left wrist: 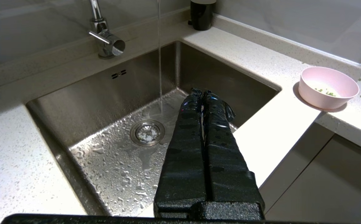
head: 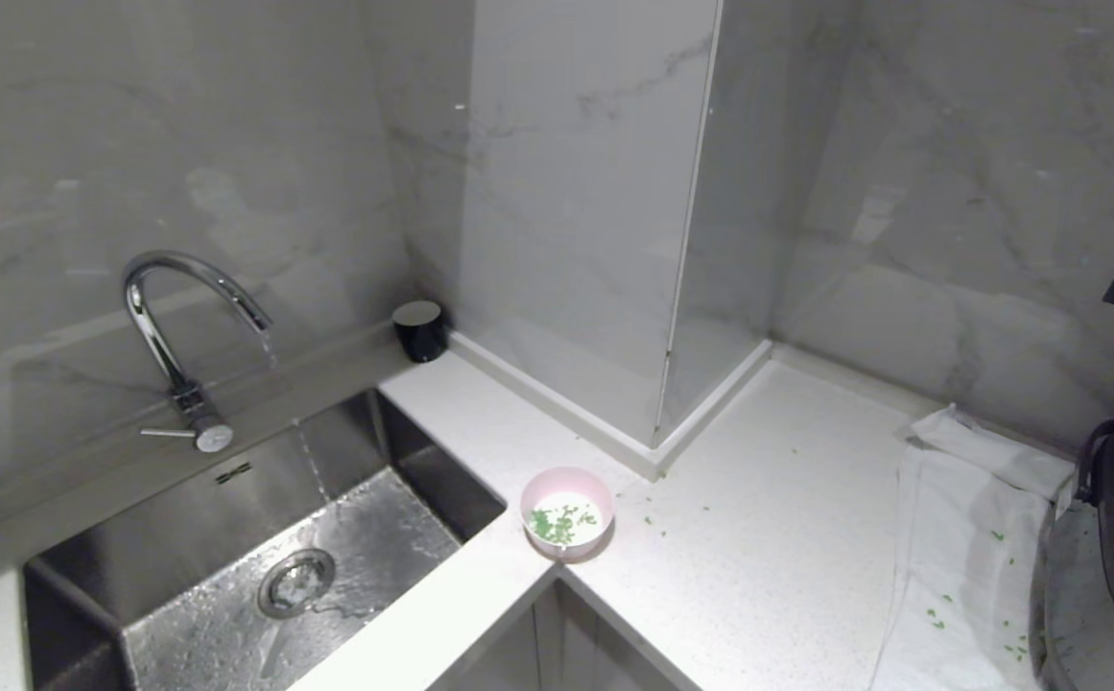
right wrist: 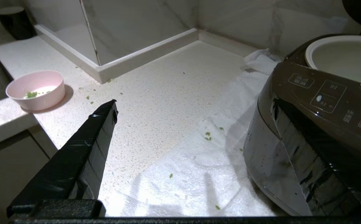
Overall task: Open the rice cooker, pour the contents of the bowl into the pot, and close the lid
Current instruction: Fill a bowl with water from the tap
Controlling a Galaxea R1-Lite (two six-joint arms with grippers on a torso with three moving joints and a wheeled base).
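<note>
Where marble walls (head: 182, 144) corner, speckled counter (head: 758, 518) holds sink (head: 230, 537), cloth (head: 959, 566).

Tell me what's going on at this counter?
Nothing is being handled. The pink bowl sits at the counter corner by the sink with a few green bits left inside; more lie scattered. The rice cooker stands open, white pot showing. The right gripper, jaws open, hangs near it; the left gripper, shut, hangs over the sink.

Speckled white counter (head: 768, 537) bears pink bowl (head: 567, 512), towel (head: 959, 566) (green-flecked), black cup (head: 419, 330).
</note>
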